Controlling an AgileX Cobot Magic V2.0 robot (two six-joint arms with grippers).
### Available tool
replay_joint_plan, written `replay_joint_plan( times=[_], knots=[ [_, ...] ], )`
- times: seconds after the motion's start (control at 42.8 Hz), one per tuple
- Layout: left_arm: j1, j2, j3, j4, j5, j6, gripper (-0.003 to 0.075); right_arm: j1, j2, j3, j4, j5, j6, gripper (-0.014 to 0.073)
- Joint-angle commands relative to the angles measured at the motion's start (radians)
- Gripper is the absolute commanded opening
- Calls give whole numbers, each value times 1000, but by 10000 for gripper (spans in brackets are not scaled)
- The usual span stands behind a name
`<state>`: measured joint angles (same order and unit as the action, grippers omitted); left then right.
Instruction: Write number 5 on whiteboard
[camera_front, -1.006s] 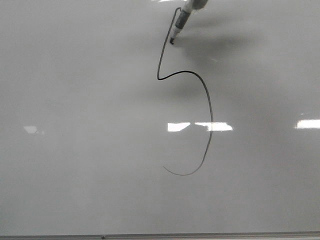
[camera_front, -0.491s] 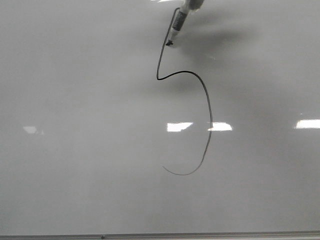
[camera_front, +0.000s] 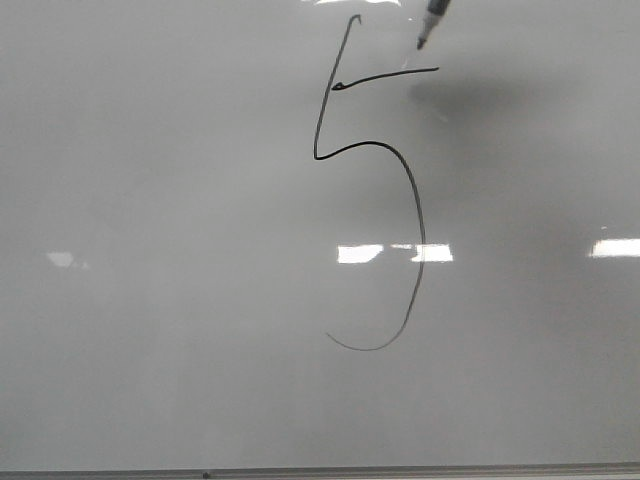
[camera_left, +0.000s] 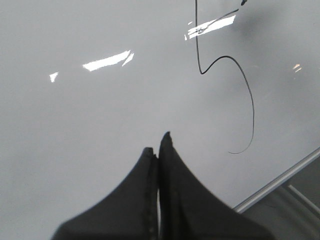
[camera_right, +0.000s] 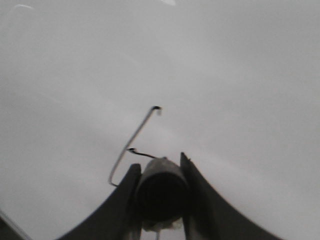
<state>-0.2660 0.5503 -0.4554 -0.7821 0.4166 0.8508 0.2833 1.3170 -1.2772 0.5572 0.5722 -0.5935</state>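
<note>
The whiteboard (camera_front: 160, 300) fills the front view. On it stands the number 5 (camera_front: 316, 150) in thin black line: a slanted stem, a short bar running right from the stem, and a large round belly. A marker (camera_front: 432, 22) comes in from the top edge, its tip just above the bar's right end and off the line. My right gripper (camera_right: 159, 162) is shut on the marker (camera_right: 161, 192), with the stem of the 5 (camera_right: 134, 136) beyond it. My left gripper (camera_left: 157, 145) is shut and empty, hovering over bare board to the side of the 5 (camera_left: 252, 110).
A thin dark grey edge strip (camera_front: 300, 471) runs along the board's near side, also visible in the left wrist view (camera_left: 280, 180). Bright glare patches (camera_front: 360, 253) lie across the belly of the 5 and at the right (camera_front: 615, 247).
The marker moved right from the stem, leaving a new short bar, and its tip now sits up and off the bar's right end. More of the marker is out of frame.
</note>
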Motion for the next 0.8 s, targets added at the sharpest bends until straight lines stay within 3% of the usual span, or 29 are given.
replay_joint_plan(
  times=[0.0, 0.094, 0.164, 0.257, 0.398, 0.468, 0.608, 0.772],
  knots=[
    [2, 2, -37, -36, -34, 25, -20, 42, -77, -29, 27, 40, -42, -61],
    [2, 2, -79, -36, 53, 138, -15, 97, -82, -29, 30, 152, -57, -61],
    [2, 11, -131, -36, 130, 159, 38, 143, -80, -29, 53, 202, -91, -61],
    [2, 46, -223, -36, 236, 159, 206, 189, -77, -29, 119, 263, -152, -61],
    [2, 134, -335, -77, 388, 159, 568, 229, -65, -29, 272, 367, -251, -61],
    [2, 185, -388, -113, 478, 170, 656, 233, -62, -29, 346, 402, -303, -61],
    [2, 300, -463, -238, 647, 242, 640, 233, -60, -29, 464, 460, -371, -61],
    [2, 379, -511, -330, 766, 317, 543, 233, -60, -29, 544, 539, -413, -61]
  ],
)
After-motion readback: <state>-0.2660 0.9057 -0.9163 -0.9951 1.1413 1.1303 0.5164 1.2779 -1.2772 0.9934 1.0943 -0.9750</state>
